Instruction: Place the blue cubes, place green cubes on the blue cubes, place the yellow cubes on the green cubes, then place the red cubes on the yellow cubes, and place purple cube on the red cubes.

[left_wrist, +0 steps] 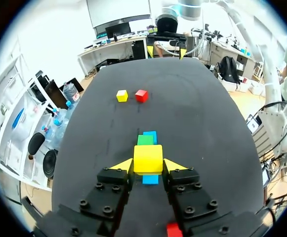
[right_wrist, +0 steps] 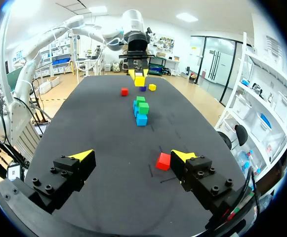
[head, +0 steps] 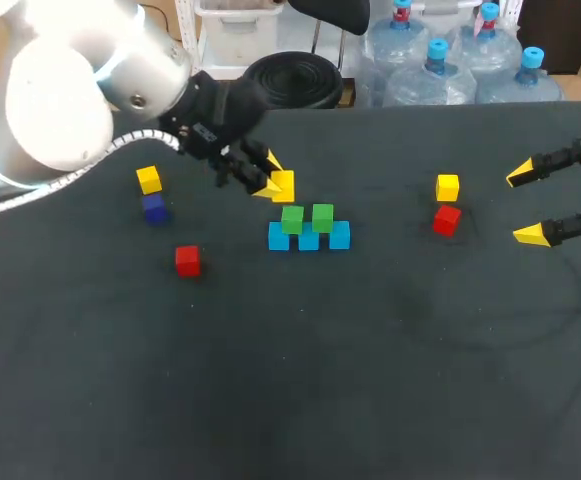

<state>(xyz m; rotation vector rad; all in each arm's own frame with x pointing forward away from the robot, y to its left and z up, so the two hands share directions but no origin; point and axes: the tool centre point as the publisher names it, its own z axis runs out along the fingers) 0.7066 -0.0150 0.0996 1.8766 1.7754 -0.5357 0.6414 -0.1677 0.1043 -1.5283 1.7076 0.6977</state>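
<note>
Robotics lab: black table [head: 270,380], wall shelving [right_wrist: 274,94], desks with monitors [left_wrist: 116,29]

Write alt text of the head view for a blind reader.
The left claw, shut on a yellow cube, hovers beside two green cubes stacked on a row of three blue cubes. Two more yellow cubes, two red cubes and a purple cube lie loose on the table; the right claw hangs open at the right edge.

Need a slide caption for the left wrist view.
Left gripper holds a yellow cube close to the green cube and blue cubes.
</note>
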